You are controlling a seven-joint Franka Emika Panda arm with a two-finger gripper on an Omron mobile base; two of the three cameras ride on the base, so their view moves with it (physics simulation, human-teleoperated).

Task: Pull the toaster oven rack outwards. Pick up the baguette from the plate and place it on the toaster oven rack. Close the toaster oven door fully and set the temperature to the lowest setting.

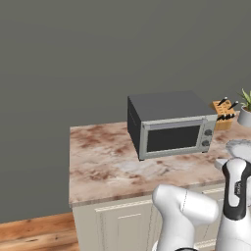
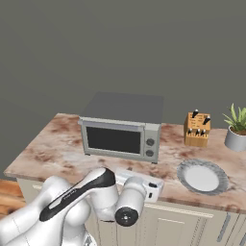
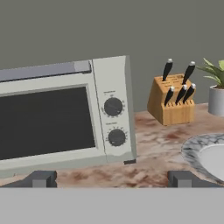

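Observation:
The toaster oven (image 3: 65, 118) stands on the counter with its door (image 3: 43, 120) shut upright and the bar handle (image 3: 43, 70) along the top. Two knobs (image 3: 113, 106) sit in a column at its right. The dark glass hides the rack. To the oven's right lies the plate (image 3: 192, 151), its pale middle bare; the baguette is out of view. My gripper (image 3: 111, 179) is open, low over the counter in front of the oven's knob side, with nothing between its fingers. From the base, the oven (image 2: 122, 129) and plate (image 2: 202, 178) lie just beyond my hand.
A wooden knife block (image 3: 171, 103) and a potted plant (image 3: 216, 98) stand at the back right against the grey wall. The marble counter (image 1: 98, 162) runs left of the oven and ends at a left edge with wood floor below.

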